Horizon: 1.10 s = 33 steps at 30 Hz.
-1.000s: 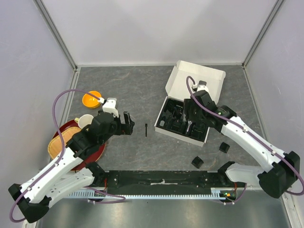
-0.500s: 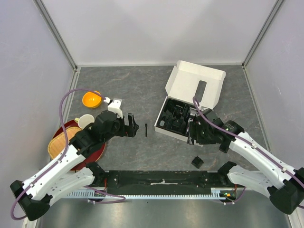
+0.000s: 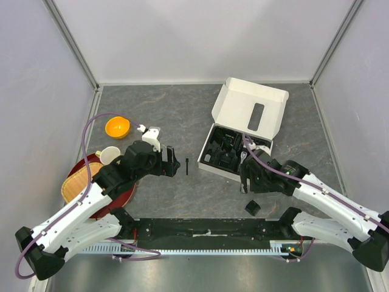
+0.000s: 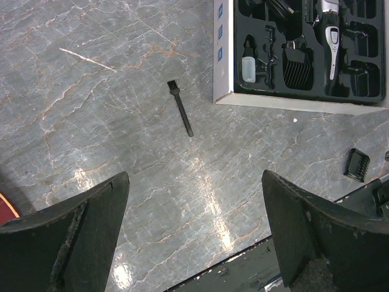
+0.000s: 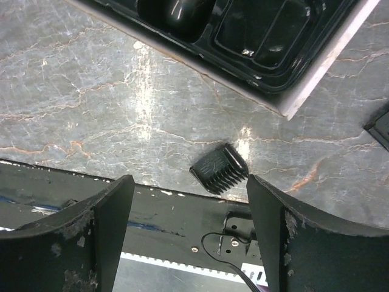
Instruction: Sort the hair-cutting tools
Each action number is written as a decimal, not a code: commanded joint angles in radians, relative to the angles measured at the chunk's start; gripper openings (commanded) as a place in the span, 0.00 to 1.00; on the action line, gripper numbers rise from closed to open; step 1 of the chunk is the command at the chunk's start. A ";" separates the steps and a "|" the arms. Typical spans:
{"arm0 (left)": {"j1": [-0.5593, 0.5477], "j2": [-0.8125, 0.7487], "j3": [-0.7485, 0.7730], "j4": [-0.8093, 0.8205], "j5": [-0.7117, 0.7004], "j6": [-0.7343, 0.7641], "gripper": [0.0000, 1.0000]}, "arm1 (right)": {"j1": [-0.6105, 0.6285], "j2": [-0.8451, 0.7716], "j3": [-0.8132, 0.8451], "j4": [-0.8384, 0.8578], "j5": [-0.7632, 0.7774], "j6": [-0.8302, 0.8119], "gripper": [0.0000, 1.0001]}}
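Note:
A thin black brush (image 3: 187, 165) (image 4: 180, 108) lies on the grey table just right of my open left gripper (image 3: 172, 162) (image 4: 194, 182), which holds nothing. The white box (image 3: 243, 106) has a black tray (image 4: 377, 97) holding the black-and-silver clipper (image 4: 333, 36), a tiny clear bottle (image 4: 248, 66) and a guard comb (image 4: 298, 66). Another black guard comb (image 3: 253, 207) (image 5: 219, 168) lies loose near the table's front edge. My right gripper (image 3: 245, 177) (image 5: 189, 182) hovers open and empty just above it. The edge of one more guard comb (image 5: 380, 125) shows at the right.
An orange bowl (image 3: 117, 127) sits at the left, with a white cup (image 3: 109, 155) and a red plate (image 3: 124, 196) carrying a woven basket (image 3: 76, 185) nearer me. A black rail (image 3: 206, 230) runs along the near edge. Walls close in three sides.
My right gripper has moved down from above the box tray toward the near edge and stands over the loose guard comb, jaws wider. The left gripper has edged right toward the brush.

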 commanded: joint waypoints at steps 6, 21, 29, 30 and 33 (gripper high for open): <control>0.003 -0.010 0.035 -0.022 -0.138 0.001 0.95 | 0.243 0.226 0.092 0.234 0.209 0.271 0.76; 0.106 -0.005 0.053 -0.229 -0.392 -0.174 0.91 | 0.401 0.935 0.638 0.420 0.392 0.400 0.45; 0.295 -0.036 0.015 -0.197 -0.159 -0.122 0.85 | 0.353 1.053 0.721 0.409 0.387 0.394 0.40; 0.298 -0.042 0.010 -0.197 -0.157 -0.122 0.85 | 0.346 1.052 0.718 0.409 0.387 0.388 0.40; 0.301 -0.050 0.009 -0.195 -0.157 -0.122 0.85 | 0.321 1.046 0.704 0.409 0.398 0.369 0.40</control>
